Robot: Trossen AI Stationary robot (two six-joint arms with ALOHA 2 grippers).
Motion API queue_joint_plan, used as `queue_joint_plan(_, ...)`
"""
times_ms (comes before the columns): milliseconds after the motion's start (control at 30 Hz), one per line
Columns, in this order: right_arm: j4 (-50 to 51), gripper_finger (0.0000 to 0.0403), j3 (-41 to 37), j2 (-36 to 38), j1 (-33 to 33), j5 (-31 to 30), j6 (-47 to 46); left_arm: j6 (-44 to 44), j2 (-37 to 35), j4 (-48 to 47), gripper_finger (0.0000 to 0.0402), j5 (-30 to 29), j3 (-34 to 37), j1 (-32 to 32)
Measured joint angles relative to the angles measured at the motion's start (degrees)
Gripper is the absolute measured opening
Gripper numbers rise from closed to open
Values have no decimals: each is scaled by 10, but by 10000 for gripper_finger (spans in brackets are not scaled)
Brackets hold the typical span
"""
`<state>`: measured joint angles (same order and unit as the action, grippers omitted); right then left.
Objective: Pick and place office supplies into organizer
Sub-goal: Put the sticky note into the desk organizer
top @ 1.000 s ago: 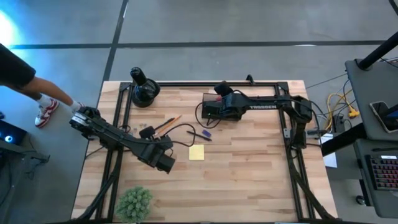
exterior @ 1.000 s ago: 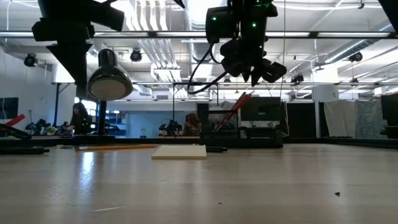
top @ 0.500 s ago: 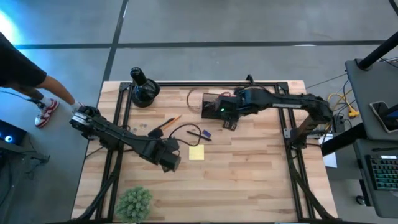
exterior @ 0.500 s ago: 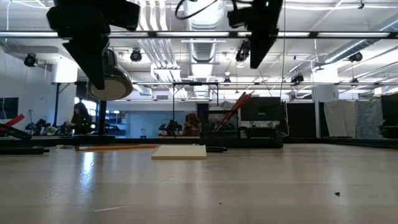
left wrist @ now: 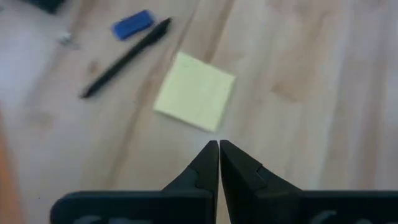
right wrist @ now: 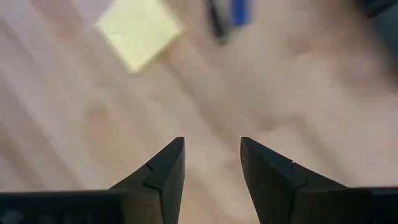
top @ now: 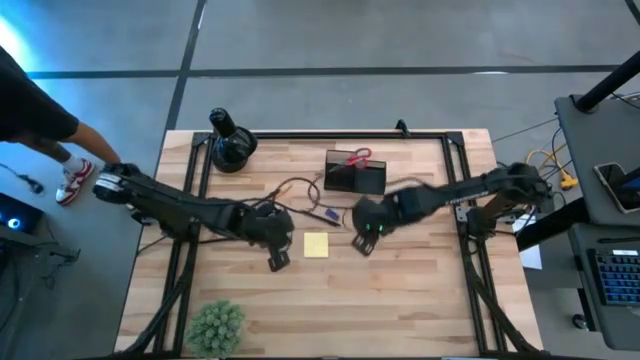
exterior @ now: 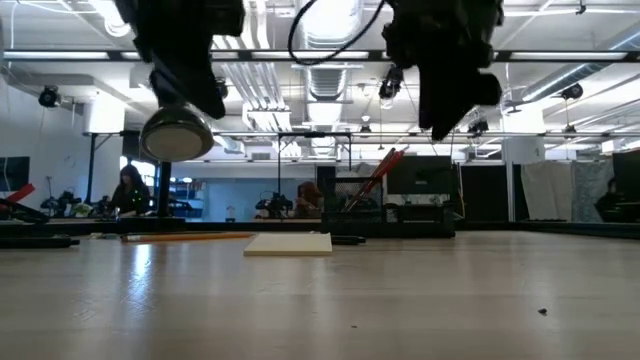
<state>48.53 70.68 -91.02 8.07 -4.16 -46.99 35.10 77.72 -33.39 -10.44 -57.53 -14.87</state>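
While both arms hang above the table [top: 420,300] near its middle, nothing is in either grip. The left gripper [left wrist: 218,155] has its fingers pressed together and empty, hovering just beside the yellow sticky-note pad [left wrist: 194,91] on the pad's left. The right gripper [right wrist: 210,158] has its fingers parted with only bare wood between them, on the pad's other side. The pad lies flat on the table between the two grippers. The black pen [left wrist: 124,57] and a small blue piece [left wrist: 132,23] lie just beyond the pad, toward the organizer [top: 355,176]. The organizer sits at the far-middle of the table and the red-handled scissors [top: 357,156] already stand in it. An orange pencil [top: 273,193] lies near the left arm, partly hidden.

Risks, as I judge them:
- Both grippers crowd the same pad, so they could collide if both go down.
- The left fingers are closed and would push the pad rather than pick it unless they part first.
- The pad is thin and flat, so fingertips could slide over it or peel off only the top sheets.
- The pen is round and close by, and a nudge could roll it away.
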Motion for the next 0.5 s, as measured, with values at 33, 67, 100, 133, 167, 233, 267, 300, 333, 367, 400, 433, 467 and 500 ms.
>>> queue_joint_plan(33,-35,144,-21,0,7,5,-30,13,-17,40,0,10,33,1)
queue_joint_plan(67,-71,143,-42,-1,11,9,-55,31,-35,76,0,13,66,0)
queue_joint_plan(100,-112,141,-61,-4,13,12,-77,55,-54,114,0,18,100,0)
queue_joint_plan(133,-150,140,-78,-6,13,13,-96,81,-73,148,0,18,132,-2)
queue_joint_plan(167,-179,140,-93,-10,13,12,-114,108,-92,179,0,19,162,-3)
queue_joint_plan(233,-223,139,-112,-17,13,6,-130,154,-123,244,0,19,216,-7)
queue_joint_plan(267,-247,139,-117,-21,14,3,-128,168,-139,276,0,19,240,-10)
queue_joint_plan(300,-265,139,-120,-26,14,-1,-119,177,-150,306,0,17,264,-12)
queue_joint_plan(333,-274,139,-122,-30,15,-3,-107,185,-158,342,0,14,283,-12)
queue_joint_plan(367,-280,139,-124,-37,15,-3,-95,188,-163,379,0,11,301,-14)
queue_joint_plan(400,-287,139,-124,-46,15,-3,-84,198,-166,407,0,11,320,-15)
queue_joint_plan(433,-292,139,-123,-55,13,-3,-71,211,-163,439,0,10,338,-15)
queue_joint_plan(467,-290,138,-119,-64,12,-3,-57,224,-154,474,0,10,351,-16)
queue_joint_plan(500,-287,139,-112,-74,10,0,-42,231,-142,505,0,10,362,-18)
